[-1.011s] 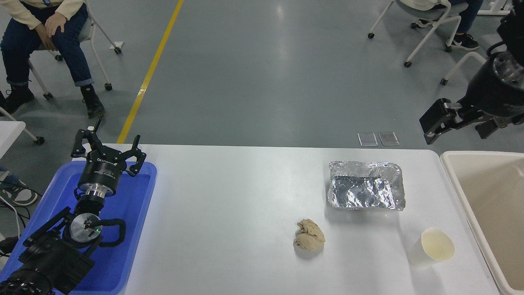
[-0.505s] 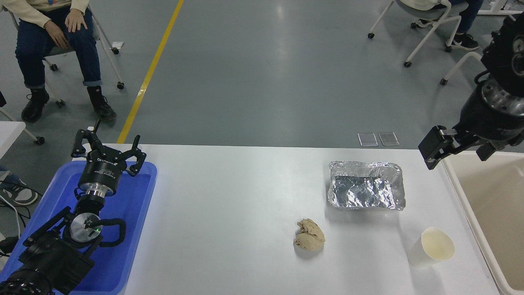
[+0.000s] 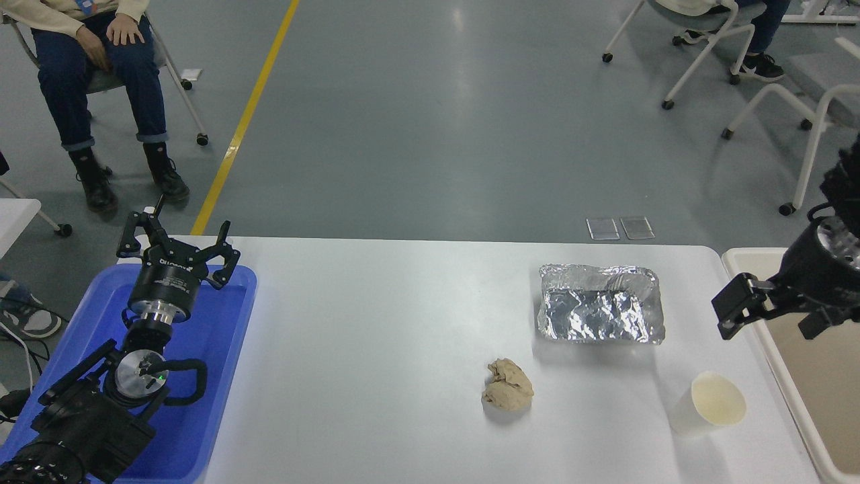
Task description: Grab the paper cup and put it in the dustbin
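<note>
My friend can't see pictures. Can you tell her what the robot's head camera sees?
A white paper cup stands upright on a white table, untouched, with the right gripper open above the dustbin edge beyond it. A tan paper ball and a foil tray sit nearby. The left gripper rests open over a blue tray.

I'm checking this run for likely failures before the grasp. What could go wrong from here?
1. The small white paper cup stands upright, rim facing up; a light tapered cup may tip or crush under the right gripper.
2. It sits close to the large cream plastic dustbin, so the descending arm could hit the rim.
3. The crinkled silver foil tray lies just beyond and could be nudged.
</note>
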`<state>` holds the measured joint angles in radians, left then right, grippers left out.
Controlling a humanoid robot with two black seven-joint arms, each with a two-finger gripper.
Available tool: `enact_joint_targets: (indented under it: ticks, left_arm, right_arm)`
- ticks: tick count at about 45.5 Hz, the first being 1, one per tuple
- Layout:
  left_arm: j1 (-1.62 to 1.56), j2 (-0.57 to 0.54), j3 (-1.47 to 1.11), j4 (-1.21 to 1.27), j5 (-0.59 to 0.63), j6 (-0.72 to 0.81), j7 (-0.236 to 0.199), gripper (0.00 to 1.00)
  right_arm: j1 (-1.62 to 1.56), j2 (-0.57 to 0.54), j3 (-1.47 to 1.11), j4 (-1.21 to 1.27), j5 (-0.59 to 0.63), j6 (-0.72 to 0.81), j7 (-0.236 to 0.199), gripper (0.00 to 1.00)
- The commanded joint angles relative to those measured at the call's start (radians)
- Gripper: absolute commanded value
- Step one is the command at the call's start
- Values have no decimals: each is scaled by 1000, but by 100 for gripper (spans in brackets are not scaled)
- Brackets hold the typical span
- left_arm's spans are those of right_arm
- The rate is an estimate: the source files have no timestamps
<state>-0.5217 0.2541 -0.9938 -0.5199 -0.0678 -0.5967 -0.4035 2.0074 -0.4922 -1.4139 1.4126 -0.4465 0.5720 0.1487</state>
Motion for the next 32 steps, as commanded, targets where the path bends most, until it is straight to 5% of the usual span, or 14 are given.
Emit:
enact_joint_targets:
  ticks: [1, 32]
  left_arm:
    - [0, 1, 0, 0, -1, -2, 0, 100]
    - [0, 1, 0, 0, 0, -3, 0, 100]
  right_arm:
    - [-191, -14, 9, -46, -1, -216, 0, 100]
    - [-516, -3, 96, -212, 14, -316, -1, 98]
